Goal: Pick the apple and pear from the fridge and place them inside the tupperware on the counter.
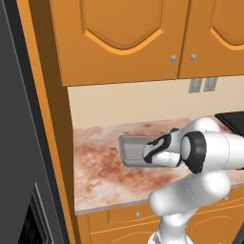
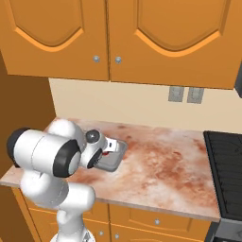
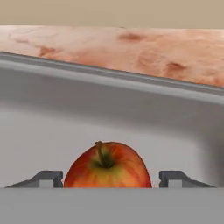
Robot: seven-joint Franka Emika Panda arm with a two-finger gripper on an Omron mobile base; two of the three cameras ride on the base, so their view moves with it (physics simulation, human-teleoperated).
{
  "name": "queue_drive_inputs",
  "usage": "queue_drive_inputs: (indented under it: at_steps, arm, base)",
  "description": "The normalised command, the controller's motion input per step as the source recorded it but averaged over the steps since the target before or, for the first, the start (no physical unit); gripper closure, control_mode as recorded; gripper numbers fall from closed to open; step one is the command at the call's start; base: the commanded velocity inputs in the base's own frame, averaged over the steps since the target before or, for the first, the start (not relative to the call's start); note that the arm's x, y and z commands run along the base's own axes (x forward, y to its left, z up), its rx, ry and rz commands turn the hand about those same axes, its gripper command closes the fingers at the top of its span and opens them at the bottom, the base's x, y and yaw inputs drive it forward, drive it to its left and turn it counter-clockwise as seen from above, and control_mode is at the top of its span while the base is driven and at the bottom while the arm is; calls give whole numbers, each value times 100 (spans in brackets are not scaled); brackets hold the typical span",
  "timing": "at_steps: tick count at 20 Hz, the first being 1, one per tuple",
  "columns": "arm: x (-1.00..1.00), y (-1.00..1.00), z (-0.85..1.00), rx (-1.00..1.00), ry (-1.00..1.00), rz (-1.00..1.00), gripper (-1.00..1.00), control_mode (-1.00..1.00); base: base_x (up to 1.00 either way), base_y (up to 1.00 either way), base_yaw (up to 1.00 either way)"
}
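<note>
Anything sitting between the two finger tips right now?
Yes: in the hand view the apple sits between the finger tips, a small gap each side, inside the tupperware.

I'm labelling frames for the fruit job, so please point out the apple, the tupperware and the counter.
apple point(image 3: 107, 168): hand view, on its red front skin below the stem.
tupperware point(image 1: 127, 150): left base view, on its grey left wall.
counter point(image 2: 160, 165): right base view, on the bare marbled top.
</note>
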Motion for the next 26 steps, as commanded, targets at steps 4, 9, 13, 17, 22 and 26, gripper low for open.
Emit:
queue_drive_inputs:
  at_steps: [4, 9, 13, 17, 22, 26]
  arm:
    - [-96, -29, 57, 0, 0, 1, -100, -100]
    - [-92, -46, 94, 0, 0, 5, -100, -100]
    - [-68, -39, 98, 0, 1, 7, -100, -100]
    - [-98, -18, 61, 0, 15, 12, -100, -100]
    - [-94, 0, 62, 0, 16, 13, -100, -100]
    - [-61, 14, 91, 0, 14, 9, -100, -100]
  base:
    - [0, 0, 0]
    - [0, 0, 0]
    - [0, 0, 0]
    - [0, 0, 0]
    - [0, 0, 0]
    - [0, 0, 0]
